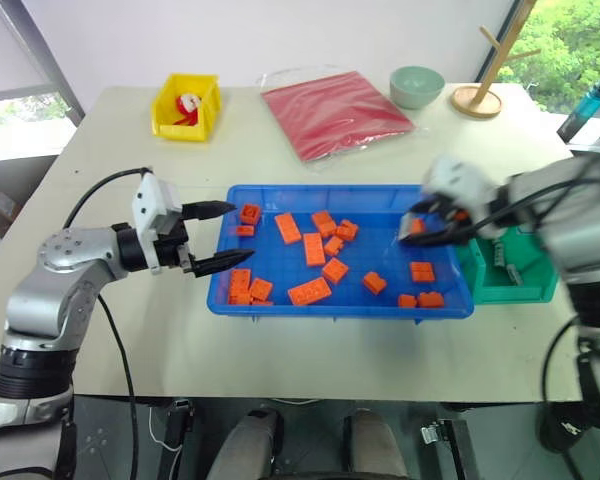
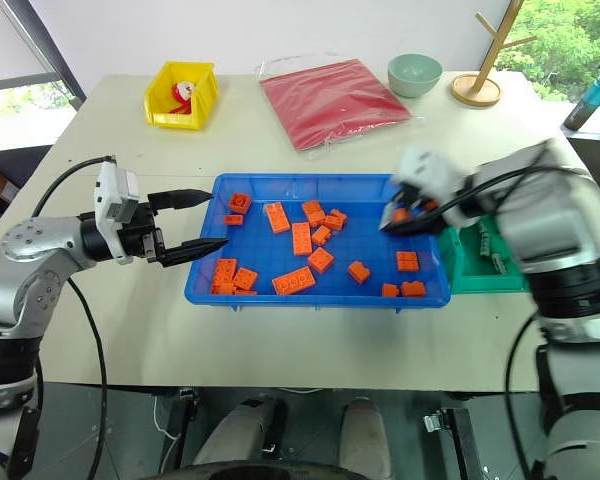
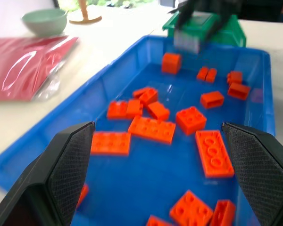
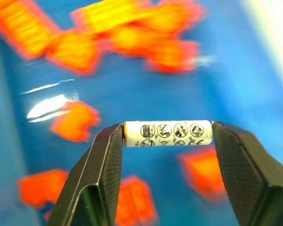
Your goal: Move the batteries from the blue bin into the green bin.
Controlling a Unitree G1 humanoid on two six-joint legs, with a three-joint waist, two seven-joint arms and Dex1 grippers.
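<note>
The blue bin lies mid-table and holds several orange bricks. My right gripper hovers above the bin's right end, blurred. In the right wrist view it is shut on a battery, a pale cylinder with printed symbols held end to end between the two fingers. The green bin stands just right of the blue bin, and a slim grey piece lies inside it. My left gripper is open and level at the blue bin's left rim, with nothing between its fingers.
At the back of the table stand a yellow bin, a red bag in clear plastic, a pale green bowl and a wooden stand. A bottle is off the table's right edge.
</note>
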